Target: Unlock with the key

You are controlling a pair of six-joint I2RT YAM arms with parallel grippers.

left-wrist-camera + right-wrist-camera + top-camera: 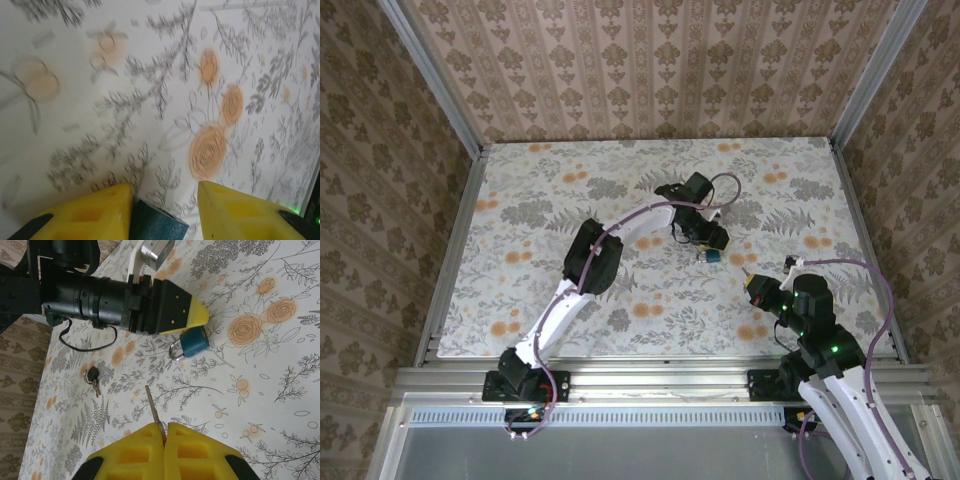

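A small blue padlock [194, 341] with a silver shackle lies on the flowered table, also seen from above [711, 256]. My left gripper [707, 243] is down over it, and its yellow fingers [95, 212] straddle the blue padlock body [157, 225]. The body rests against the left finger, with a gap to the right one, so the jaws are open. My right gripper [165, 427] is shut on a thin brown key [154, 407]. The key's blade sticks out toward the padlock, a short way from it. From above, the right gripper [755, 285] sits just right of the padlock.
A spare bunch of keys with a black head [92, 377] lies on the table left of the held key. The left arm's black wrist [100, 295] and its cable hang over the padlock. Patterned walls enclose the table [520, 300] on three sides.
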